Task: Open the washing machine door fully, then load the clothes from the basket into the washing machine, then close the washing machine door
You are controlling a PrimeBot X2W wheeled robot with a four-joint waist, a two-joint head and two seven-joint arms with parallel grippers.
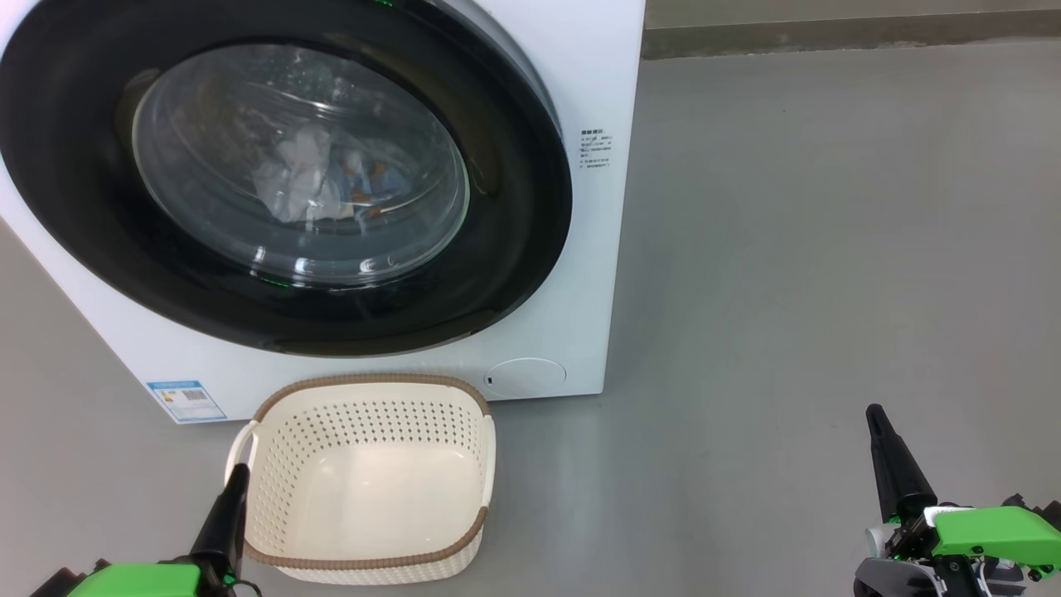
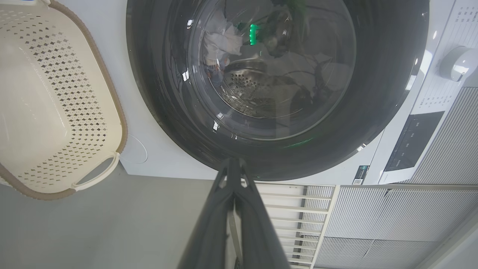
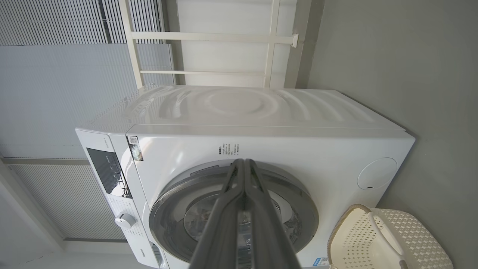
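Door (image 1: pixel 518 249) is shut flat on the washer (image 1: pixel 593 75), black rim all round the glass. Clothes (image 1: pixel 311 178) are inside the drum, seen through the glass as a white piece and a blue piece bunched together. Basket (image 1: pixel 365 386) is on the floor (image 1: pixel 787 249) just in front of the washer, below the door, nothing in it.

Left gripper (image 1: pixel 240 471) is low left with fingers pressed together, holding nothing. Its tip lines up with the basket's left handle in head view, but in left wrist view the left gripper (image 2: pixel 233 162) points at the door's rim and the basket (image 2: pixel 112 108) sits off to the side, clear of the fingers.

Right gripper (image 1: pixel 873 412) is low right with fingers together, holding nothing, over bare floor, well apart from basket and washer. In right wrist view it (image 3: pixel 242 162) points toward the washer front
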